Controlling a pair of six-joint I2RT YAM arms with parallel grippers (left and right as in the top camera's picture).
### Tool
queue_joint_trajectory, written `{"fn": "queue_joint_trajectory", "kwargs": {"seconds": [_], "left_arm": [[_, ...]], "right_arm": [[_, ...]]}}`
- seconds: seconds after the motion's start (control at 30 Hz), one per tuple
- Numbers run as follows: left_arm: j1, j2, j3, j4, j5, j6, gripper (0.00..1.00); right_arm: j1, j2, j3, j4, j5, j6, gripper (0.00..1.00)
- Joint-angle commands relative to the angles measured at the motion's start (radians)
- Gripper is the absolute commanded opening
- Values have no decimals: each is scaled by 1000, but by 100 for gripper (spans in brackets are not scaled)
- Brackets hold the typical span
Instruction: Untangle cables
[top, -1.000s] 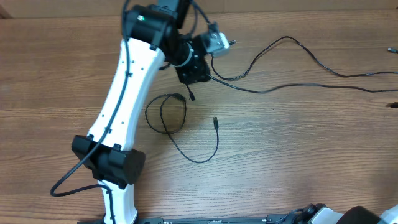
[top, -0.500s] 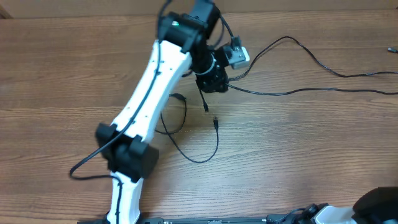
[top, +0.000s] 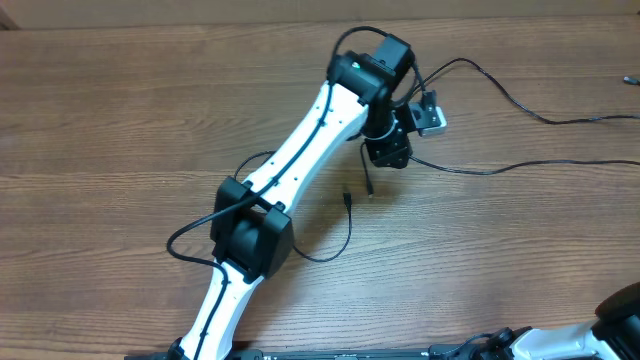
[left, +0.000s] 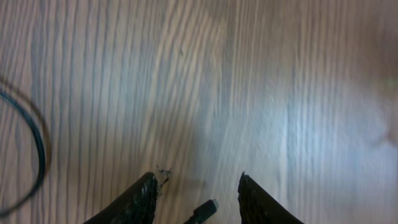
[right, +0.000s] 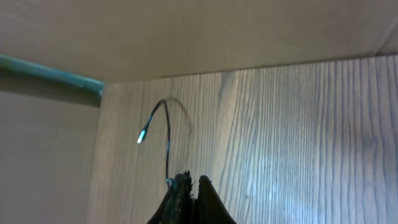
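Swung rightward across the counter (top: 120, 120) since a second ago: left arm (top: 310, 138), now stretched toward the far right, one cord end carried along with it. Thin black cables (top: 500, 168): two long runs trailing from the left end effector (top: 386, 158) to the right edge, a third curving near the arm's elbow, partly hidden beneath it. Left end effector: fingers (left: 140, 199) part-way apart, clamped on one of the cables, its plug (left: 203, 211) poking out between them. Right end effector (right: 189, 190): pressed together, high over the counter's corner, beside a pale-tipped cord (right: 166, 140).
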Motion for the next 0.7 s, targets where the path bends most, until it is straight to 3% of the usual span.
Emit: {"fn": "queue_joint_trajectory", "kwargs": {"seconds": [0.0,0.13,0.27,0.53,0.67], "left_arm": [[-11,31,2,43,-8,-48,33],[-16,65,2,71,-5,-87,34],[-15,86,2,64,-3,-99,44],[-26,94,2,86,4,-101,45],[-39,95,2,114,62,-109,60]], "right_arm": [[-7,34,24,36,64,-10,4],[-7,77,24,82,127,-10,4],[-7,120,23,135,183,-11,4],[-6,244,23,227,182,-10,4],[-4,298,23,277,182,-10,4]]}}
